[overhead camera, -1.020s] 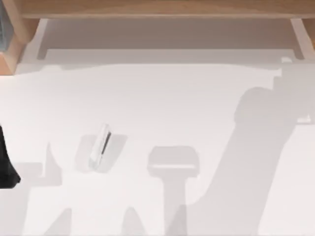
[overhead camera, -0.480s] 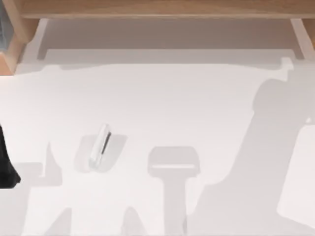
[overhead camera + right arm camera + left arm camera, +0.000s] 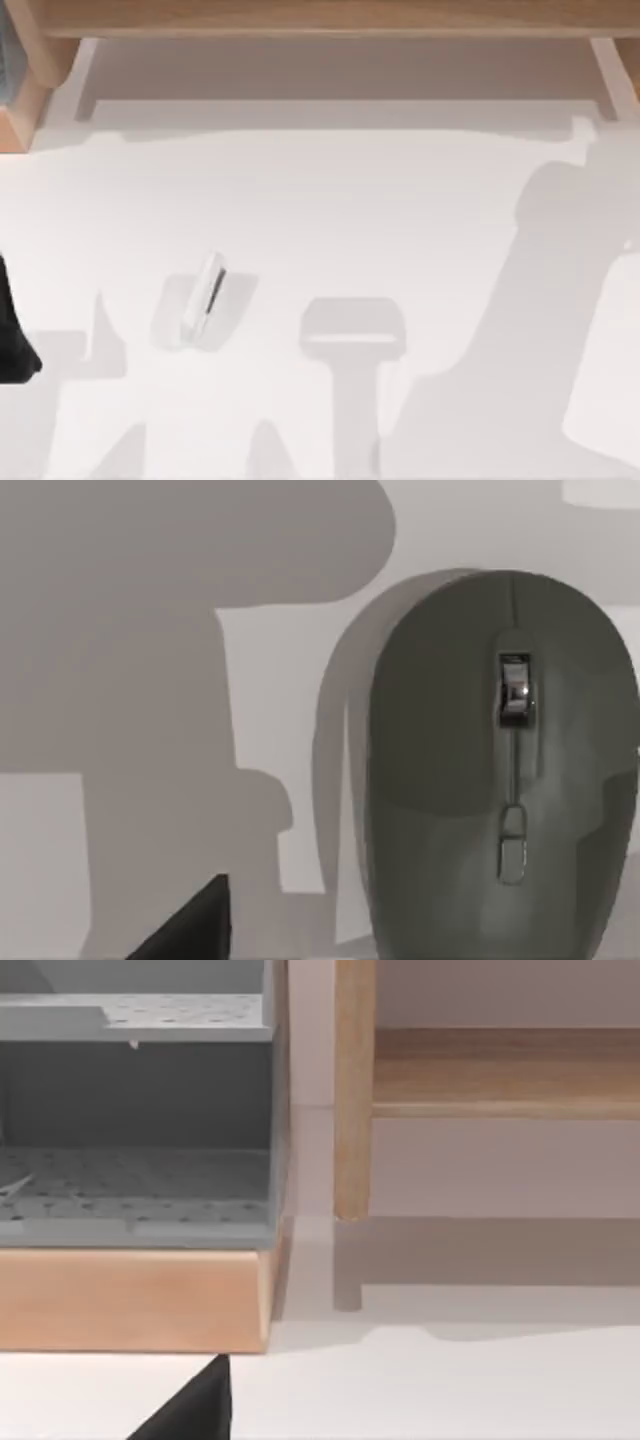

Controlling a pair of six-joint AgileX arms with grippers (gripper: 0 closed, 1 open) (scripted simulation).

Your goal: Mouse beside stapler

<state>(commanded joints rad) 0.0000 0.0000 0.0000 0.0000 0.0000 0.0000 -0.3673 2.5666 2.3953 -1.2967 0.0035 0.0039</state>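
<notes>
The step in hand looks like the approach to the pick: the right arm's wrist camera looks straight down on the mouse (image 3: 500,770), which lies flat on the white table (image 3: 400,200) with its scroll wheel up, close beneath the camera. A dark fingertip (image 3: 195,925) of the right gripper pokes into that picture beside the mouse, apart from it and holding nothing; whether the fingers are spread or closed I cannot tell.

The stapler (image 3: 203,296) lies on the table in the top view, tilted, toward the table's left. The mouse sits somewhere to the right of the stapler, judging by the right arm's shadow falling on that side, well apart from it.

The left arm (image 3: 15,335) is parked at the table's left edge, left of the stapler, its camera facing a grey shelf unit (image 3: 135,1110) on a wooden base; a dark tip (image 3: 195,1410) shows, finger state unclear.

Next move, as I judge it: centre the fingers over the mouse's narrow sides, descend, close, then carry it leftward and set it just beside the stapler without nudging it.

Count: 1 mouse, 1 stapler, 2 arms.
</notes>
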